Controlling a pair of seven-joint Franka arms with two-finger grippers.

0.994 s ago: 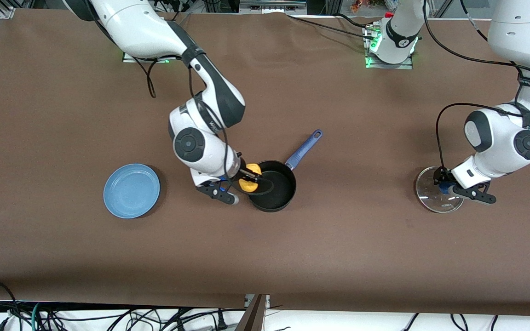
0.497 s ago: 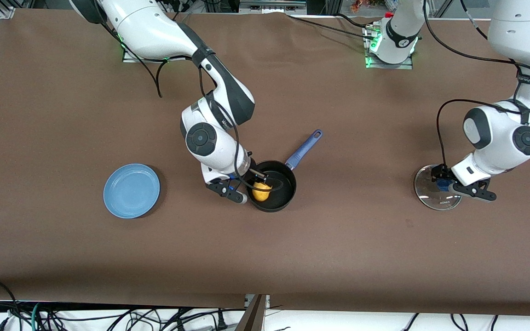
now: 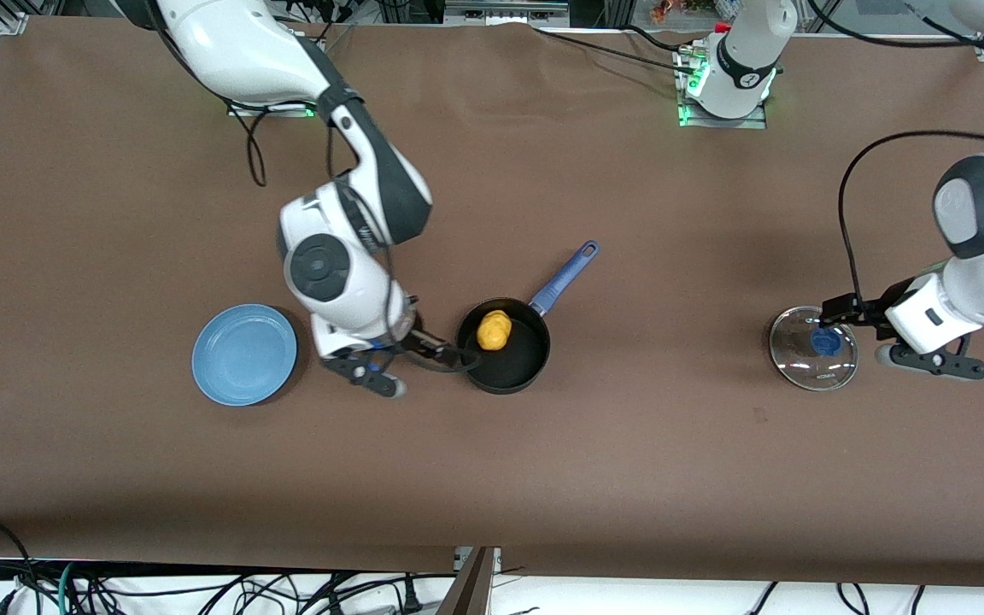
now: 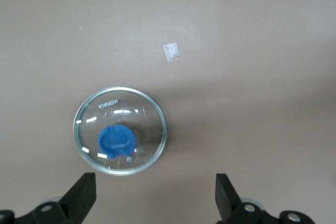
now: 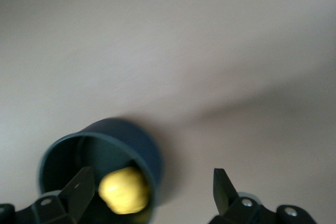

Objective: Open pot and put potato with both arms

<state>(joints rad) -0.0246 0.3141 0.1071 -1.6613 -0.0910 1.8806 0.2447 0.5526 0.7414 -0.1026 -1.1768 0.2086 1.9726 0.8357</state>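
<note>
The black pot (image 3: 523, 360) with its long blue handle (image 3: 564, 277) stands open mid-table. The yellow-orange potato (image 3: 494, 330) lies inside it. My right gripper (image 3: 442, 351) is open and empty, just off the pot's rim on the side toward the blue plate. In the right wrist view the pot (image 5: 143, 151) and the potato (image 5: 124, 190) sit by one finger of the right gripper (image 5: 152, 180). The glass lid (image 3: 802, 363) with its blue knob (image 3: 825, 342) lies flat on the table at the left arm's end. My left gripper (image 3: 836, 313) hangs open above the lid (image 4: 137, 157).
A flat blue plate (image 3: 244, 354) sits on the table toward the right arm's end, close to the right wrist. A small pale tape mark (image 4: 171, 52) lies on the brown cloth near the lid.
The right gripper let the potato go in the pot and drew back toward the plate. The left gripper let go of the lid's knob, opened and moved up and away.
</note>
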